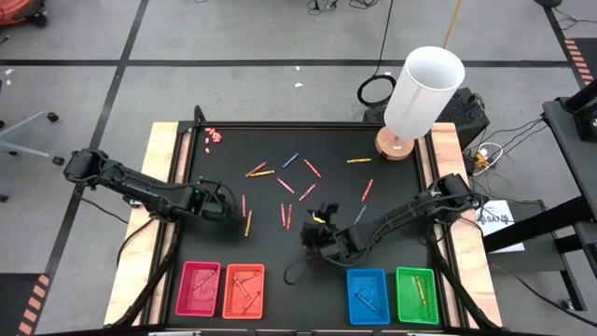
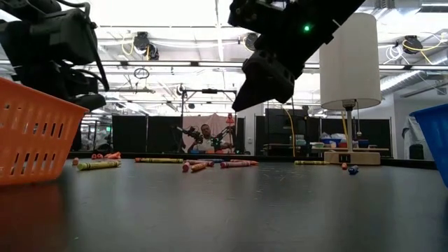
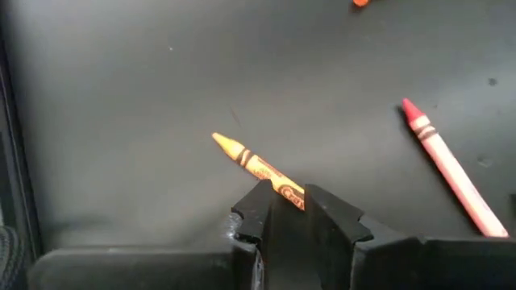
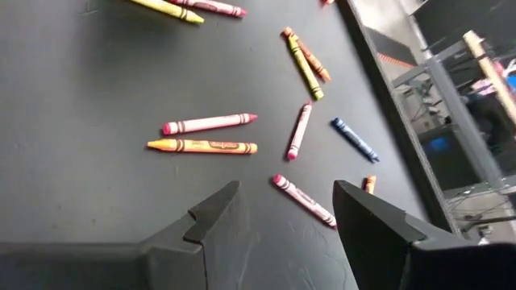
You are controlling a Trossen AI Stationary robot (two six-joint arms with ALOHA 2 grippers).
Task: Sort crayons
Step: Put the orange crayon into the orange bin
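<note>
The left gripper (image 3: pixel 286 216) fingers pinch the near end of a yellow crayon (image 3: pixel 256 167), its long axis running away from them; the right gripper (image 4: pixel 286 213) hovers with fingers wide.

The black worktop (image 1: pixel 401 201) has open room along its near middle, between the orange tray (image 1: pixel 243 289) and the blue tray (image 1: pixel 367 296). Four trays line the near edge, with the red tray (image 1: pixel 199 287) and green tray (image 1: pixel 416 295) outermost. Scattered crayons (image 1: pixel 284 185) clutter the centre. A white lamp (image 1: pixel 420 93) blocks the far right corner (its wooden base sits on the worktop edge).
</note>
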